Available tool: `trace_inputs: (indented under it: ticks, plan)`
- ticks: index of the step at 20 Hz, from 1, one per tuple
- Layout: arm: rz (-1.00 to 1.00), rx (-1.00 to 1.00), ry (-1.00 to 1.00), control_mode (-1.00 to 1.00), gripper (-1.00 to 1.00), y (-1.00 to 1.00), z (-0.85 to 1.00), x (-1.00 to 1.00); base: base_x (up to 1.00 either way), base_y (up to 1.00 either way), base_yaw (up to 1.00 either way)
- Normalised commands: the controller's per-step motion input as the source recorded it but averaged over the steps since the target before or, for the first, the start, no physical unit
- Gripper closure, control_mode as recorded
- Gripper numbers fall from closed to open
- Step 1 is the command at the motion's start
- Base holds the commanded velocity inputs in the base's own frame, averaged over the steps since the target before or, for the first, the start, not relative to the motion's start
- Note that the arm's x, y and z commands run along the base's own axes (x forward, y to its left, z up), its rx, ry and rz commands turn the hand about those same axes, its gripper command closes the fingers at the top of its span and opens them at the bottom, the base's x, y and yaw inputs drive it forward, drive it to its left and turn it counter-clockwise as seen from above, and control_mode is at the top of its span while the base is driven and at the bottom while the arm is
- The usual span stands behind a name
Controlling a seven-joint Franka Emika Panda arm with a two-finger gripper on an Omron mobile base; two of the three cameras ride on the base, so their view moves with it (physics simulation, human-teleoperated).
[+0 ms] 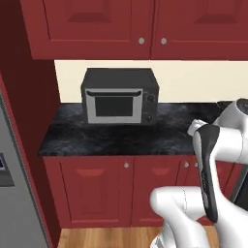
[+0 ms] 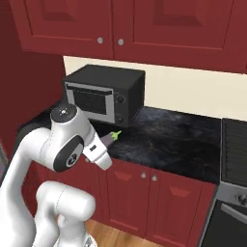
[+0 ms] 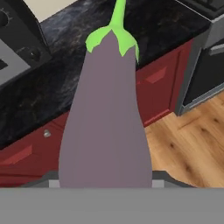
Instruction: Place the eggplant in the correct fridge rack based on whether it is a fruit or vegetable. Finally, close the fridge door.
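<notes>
Gripper (image 2: 107,141) clamping the eggplant (image 3: 107,118), holding it stem-forward in the air, hovering near the microwave (image 2: 103,92), above the counter (image 2: 164,137)

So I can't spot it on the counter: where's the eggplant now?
Held in the gripper, the eggplant hangs off the counter, stem pointing past the microwave.

- Dull greyish-purple eggplant (image 3: 105,118) with bright green cap and stem
- Black speckled stone counter (image 1: 121,133)
- Dark red panelled cabinets (image 1: 97,24) with silver knobs
- Black microwave (image 1: 118,96), silver-trimmed door
- Warm brown wooden floor (image 3: 188,144)
</notes>
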Motion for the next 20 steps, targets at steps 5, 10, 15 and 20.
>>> trace_inputs:
  ticks: [5,10,15,20]
  plan:
    - [0.0,0.0,0.0,1.0,1.0,0.0,0.0,0.0,-0.16,0.09,0.55]
    - [0.0,0.0,0.0,1.0,1.0,0.0,0.0,0.0,-0.14,0.2,0.7]
    - [0.0,0.0,0.0,1.0,1.0,0.0,0.0,0.0,-0.04,0.52,0.59]
    - [0.0,0.0,0.0,1.0,1.0,0.0,0.0,0.0,0.62,0.98,0.35]
